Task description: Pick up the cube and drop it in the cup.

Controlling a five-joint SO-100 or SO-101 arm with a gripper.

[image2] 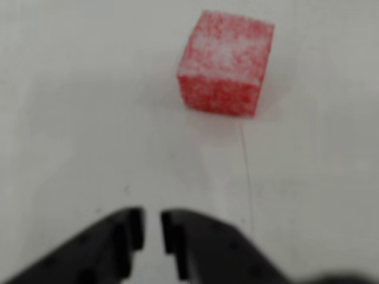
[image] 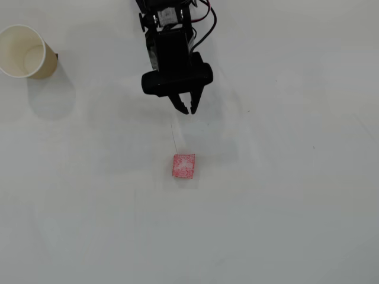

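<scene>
The small red-pink cube (image: 183,165) with whitish speckles sits on the white table near the middle of the overhead view. The wrist view shows the cube (image2: 226,62) at the top, right of centre. My black gripper (image: 186,109) hovers a short way behind the cube, tips pointing toward it and apart from it. Its fingers stand almost together with only a thin slit between them, and nothing is held. At the bottom of the wrist view the gripper (image2: 152,231) shows the same narrow gap. The cream-white cup (image: 48,66) stands upright at the far upper left.
The white table (image: 284,195) is bare around the cube. A thin hairline mark (image: 174,137) runs between the gripper and the cube. The arm's body and cables (image: 172,23) fill the top centre.
</scene>
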